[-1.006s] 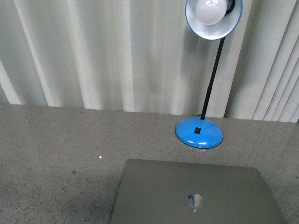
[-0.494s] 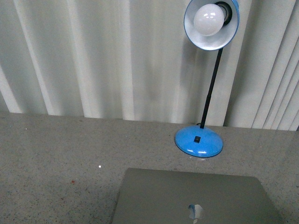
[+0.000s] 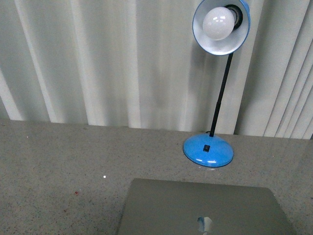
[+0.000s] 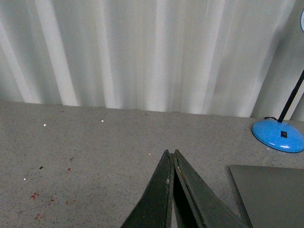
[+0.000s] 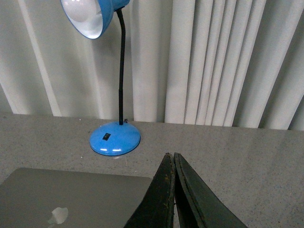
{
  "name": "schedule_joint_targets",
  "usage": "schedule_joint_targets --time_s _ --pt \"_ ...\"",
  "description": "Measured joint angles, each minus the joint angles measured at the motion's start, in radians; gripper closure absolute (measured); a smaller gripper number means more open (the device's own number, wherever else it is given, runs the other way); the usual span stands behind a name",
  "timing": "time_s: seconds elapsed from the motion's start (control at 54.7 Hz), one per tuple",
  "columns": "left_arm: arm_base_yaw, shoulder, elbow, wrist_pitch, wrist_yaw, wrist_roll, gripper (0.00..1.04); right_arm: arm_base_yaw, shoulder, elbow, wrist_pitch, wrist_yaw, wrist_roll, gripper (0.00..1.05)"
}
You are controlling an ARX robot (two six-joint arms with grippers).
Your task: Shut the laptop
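The left gripper and right gripper were both pinched together, holding nothing. Between them the laptop lay flat, lid down, hard and slippery-looking. Behind it stood a blue lamp.

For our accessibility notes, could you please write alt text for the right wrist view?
A shut claw points over a grey speckled table, touching nothing. A closed silver laptop lies lid up with its logo showing, and a blue lamp stands beyond it before pale vertical blinds.
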Motion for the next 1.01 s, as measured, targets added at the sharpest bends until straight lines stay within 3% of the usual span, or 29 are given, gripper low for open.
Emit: schedule_joint_targets --time_s 0.274,0.384,0.457,0.512,0.768,0.823,1.006 --pt "0.000 -0.069 0.000 -0.070 0.000 0.000 1.01 0.000 -0.088 0.000 -0.088 0.000 0.000 1.02" --pt "0.000 -0.223 0.000 -0.243 0.000 0.000 1.01 0.000 -0.121 0.000 -0.121 0.000 0.000 1.02" --pt "0.000 -0.240 0.000 -0.245 0.000 0.000 1.01 0.000 -0.161 0.000 -0.164 0.000 0.000 1.02" --pt "0.000 -0.240 0.000 -0.248 0.000 0.000 1.01 0.000 -0.264 0.000 -0.301 0.000 0.000 1.02" --pt "0.000 -0.241 0.000 -0.248 0.000 0.000 1.01 0.000 -0.307 0.000 -0.315 0.000 0.000 1.02" --pt "0.000 -0.242 0.000 -0.248 0.001 -0.002 1.00 0.000 -0.307 0.000 -0.315 0.000 0.000 0.91" --pt "0.000 -0.242 0.000 -0.248 0.000 -0.001 0.59 0.000 -0.307 0.000 -0.315 0.000 0.000 0.50"
